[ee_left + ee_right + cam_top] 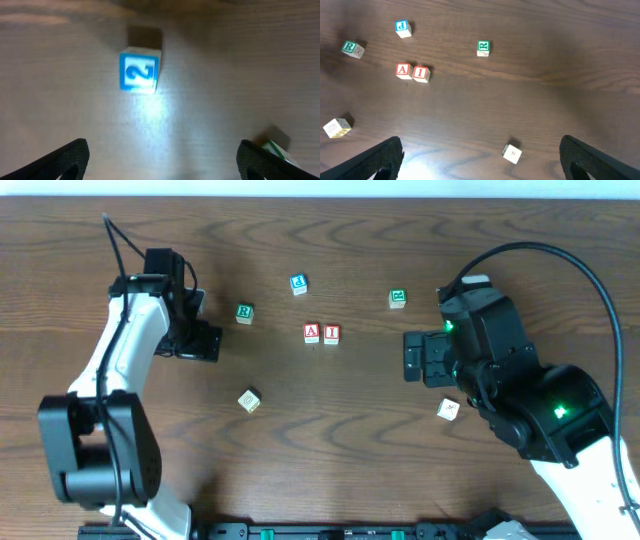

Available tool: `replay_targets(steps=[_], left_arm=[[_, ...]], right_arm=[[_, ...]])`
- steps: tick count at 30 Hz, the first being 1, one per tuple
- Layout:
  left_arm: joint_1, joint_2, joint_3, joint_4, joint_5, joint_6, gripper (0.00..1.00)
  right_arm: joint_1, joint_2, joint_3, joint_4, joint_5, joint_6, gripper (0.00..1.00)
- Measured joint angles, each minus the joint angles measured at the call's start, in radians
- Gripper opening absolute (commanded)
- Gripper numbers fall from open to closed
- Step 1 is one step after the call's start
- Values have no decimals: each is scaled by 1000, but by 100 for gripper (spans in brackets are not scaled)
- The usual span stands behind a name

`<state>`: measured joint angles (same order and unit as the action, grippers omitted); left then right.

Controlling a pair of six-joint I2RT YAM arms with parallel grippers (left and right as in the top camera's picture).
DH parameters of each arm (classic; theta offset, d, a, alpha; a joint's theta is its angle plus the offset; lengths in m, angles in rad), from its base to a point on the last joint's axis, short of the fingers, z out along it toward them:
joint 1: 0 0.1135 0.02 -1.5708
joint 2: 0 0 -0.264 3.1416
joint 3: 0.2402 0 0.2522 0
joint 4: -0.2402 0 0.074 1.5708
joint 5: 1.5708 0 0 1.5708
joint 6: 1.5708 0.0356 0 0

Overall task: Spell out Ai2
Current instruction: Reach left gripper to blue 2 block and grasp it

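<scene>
While starting at the far left of the dark wooden table (330, 450), finds the left claw (162, 162) with fingers (70, 156) spread wide and nothing held between them. Puts the small pale wooden cube with a blue "2" (139, 73) ahead of that claw, a touch left of its midline, flat on the wood and well clear of both tips. Places a pale wooden cube with a green "R" (244, 313) near the same claw, off to one side. Spots a pale wooden cube with a faint yellowish face (249, 400) well apart from the left claw.

Reaches next a pale wooden cube with a blue "d" (298, 284), far ahead of the right claw (485, 162) and left of its midline. Sets the pale wooden cube with a red "A" (312, 333) and the pale wooden cube with a red "I" (331, 334) side by side and touching, A on the left, well ahead of the right claw and likewise left of its midline. Notes a second green-lettered pale wooden cube (398, 298) far ahead of that claw, close to its midline.

Shows the right claw itself gaping, fingers (590, 160) wide apart, clasping nothing. Finds a plain pale wooden cube (448, 409) close in front of the right claw, a little right of centre between the tips, touching neither.
</scene>
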<state>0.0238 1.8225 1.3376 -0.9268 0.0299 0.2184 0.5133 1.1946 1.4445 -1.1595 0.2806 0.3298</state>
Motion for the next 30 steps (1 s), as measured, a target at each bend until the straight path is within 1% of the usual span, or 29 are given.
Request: replay_targets(steps=[4, 9, 16, 17, 21, 24, 26, 28, 30], left_arm=[[0, 47, 0, 62, 0, 31, 95], [0, 56, 0, 132, -15, 49, 95], [3, 108, 0, 144, -19, 53, 100], [3, 120, 0, 143, -18, 53, 95], [3, 160, 0, 158, -19, 64, 89], [5, 163, 0, 177, -22, 69, 78], [13, 163, 0, 181, -23, 72, 68], [26, 163, 0, 183, -23, 70, 66], [42, 163, 0, 183, -23, 69, 62]], right_arm=[[0, 0, 0, -3, 0, -9, 99], [0, 0, 0, -10, 0, -27, 99], [-22, 0, 0, -8, 0, -39, 99], [-29, 0, 0, -6, 0, -39, 99], [-41, 0, 0, -3, 0, -43, 99], [-49, 0, 0, -2, 1, -46, 99], [-53, 0, 0, -2, 1, -47, 99], [-53, 0, 0, -2, 0, -47, 99], [-53, 0, 0, 3, 0, -47, 99]])
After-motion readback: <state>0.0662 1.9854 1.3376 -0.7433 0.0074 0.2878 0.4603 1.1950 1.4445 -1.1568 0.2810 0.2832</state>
